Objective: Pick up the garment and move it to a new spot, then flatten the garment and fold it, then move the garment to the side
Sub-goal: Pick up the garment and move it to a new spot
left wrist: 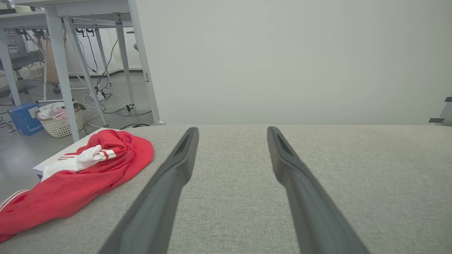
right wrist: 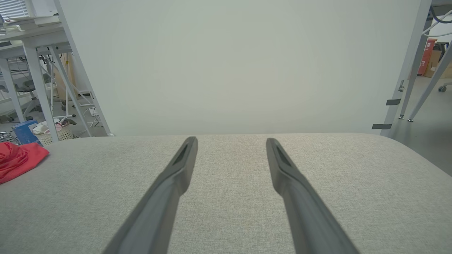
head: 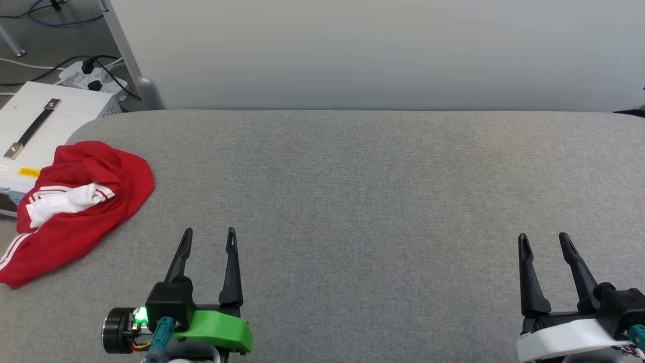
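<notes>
The garment (head: pixel 83 212) is a red shirt with a white, red-striped sleeve bunched on top. It lies crumpled at the left edge of the grey fabric table (head: pixel 352 191), partly hanging over the edge. It also shows at the lower left of the left wrist view as the garment (left wrist: pixel 77 180), and as a red corner of the garment (right wrist: pixel 17 160) in the right wrist view. My left gripper (head: pixel 209 234) is open, near the front edge, to the right of the garment and apart from it. My right gripper (head: pixel 543 238) is open at the far right, holding nothing.
A white box with a dark handle (head: pixel 45 121) stands beside the table's left end, under the garment's edge. A pale panel (head: pixel 378 50) rises behind the table. Cables and a power strip (head: pixel 93 75) lie on the floor. A laundry basket (left wrist: pixel 60 121) sits under a desk.
</notes>
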Available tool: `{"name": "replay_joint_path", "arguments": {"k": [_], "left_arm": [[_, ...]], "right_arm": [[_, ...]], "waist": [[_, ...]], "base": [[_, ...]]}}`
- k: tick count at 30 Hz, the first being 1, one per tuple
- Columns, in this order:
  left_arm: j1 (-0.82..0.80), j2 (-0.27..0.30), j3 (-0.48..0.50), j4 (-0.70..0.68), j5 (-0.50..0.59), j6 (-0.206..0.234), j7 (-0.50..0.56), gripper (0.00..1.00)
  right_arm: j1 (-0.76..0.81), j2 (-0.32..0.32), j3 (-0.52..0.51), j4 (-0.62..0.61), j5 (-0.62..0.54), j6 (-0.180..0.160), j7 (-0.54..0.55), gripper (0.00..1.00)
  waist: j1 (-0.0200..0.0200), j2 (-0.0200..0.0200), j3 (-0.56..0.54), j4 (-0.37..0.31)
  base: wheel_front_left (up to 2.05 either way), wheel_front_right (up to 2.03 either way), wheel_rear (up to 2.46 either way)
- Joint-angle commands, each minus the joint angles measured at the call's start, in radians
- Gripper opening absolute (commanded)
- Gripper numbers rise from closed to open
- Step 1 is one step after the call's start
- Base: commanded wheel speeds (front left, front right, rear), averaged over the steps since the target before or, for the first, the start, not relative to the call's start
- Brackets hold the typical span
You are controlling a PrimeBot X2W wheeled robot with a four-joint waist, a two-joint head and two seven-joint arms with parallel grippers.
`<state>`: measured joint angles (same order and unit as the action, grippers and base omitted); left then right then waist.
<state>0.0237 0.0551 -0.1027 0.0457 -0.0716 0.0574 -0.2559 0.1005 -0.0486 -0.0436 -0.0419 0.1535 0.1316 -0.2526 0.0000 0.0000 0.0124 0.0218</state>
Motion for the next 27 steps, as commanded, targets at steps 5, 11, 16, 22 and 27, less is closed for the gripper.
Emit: {"name": "replay_joint_path", "arguments": {"k": [5, 11, 16, 22, 27], "left_arm": [[0.01, -0.005, 0.0, 0.003, -0.006, 0.005, -0.006, 1.0], [-0.004, -0.005, 0.011, 0.007, -0.016, 0.008, -0.006, 1.0], [-0.01, -0.005, 0.026, 0.008, -0.027, 0.01, -0.006, 1.0], [-0.017, -0.005, 0.041, 0.009, -0.045, 0.012, -0.006, 1.0], [-0.022, -0.005, 0.056, 0.01, -0.062, 0.015, -0.006, 1.0]], "right_arm": [[0.008, -0.002, 0.005, 0.002, -0.006, -0.001, -0.009, 1.0], [0.003, -0.002, 0.01, -0.004, -0.012, -0.001, -0.009, 1.0], [-0.002, -0.002, 0.019, -0.006, -0.019, -0.001, -0.009, 1.0], [-0.006, -0.002, 0.029, -0.01, -0.027, -0.001, -0.009, 1.0], [-0.014, -0.002, 0.038, -0.014, -0.037, -0.001, -0.009, 1.0]], "waist": [[0.0, 0.0, 0.004, 0.014], [0.0, 0.0, 0.017, 0.058], [0.0, 0.0, 0.028, 0.113], [0.0, 0.0, 0.042, 0.192], [0.0, 0.0, 0.055, 0.256]], "base": [[0.0, 0.0, 0.0], [0.0, 0.0, 0.0], [0.0, 0.0, 0.0], [0.0, 0.0, 0.0], [0.0, 0.0, 0.0]]}}
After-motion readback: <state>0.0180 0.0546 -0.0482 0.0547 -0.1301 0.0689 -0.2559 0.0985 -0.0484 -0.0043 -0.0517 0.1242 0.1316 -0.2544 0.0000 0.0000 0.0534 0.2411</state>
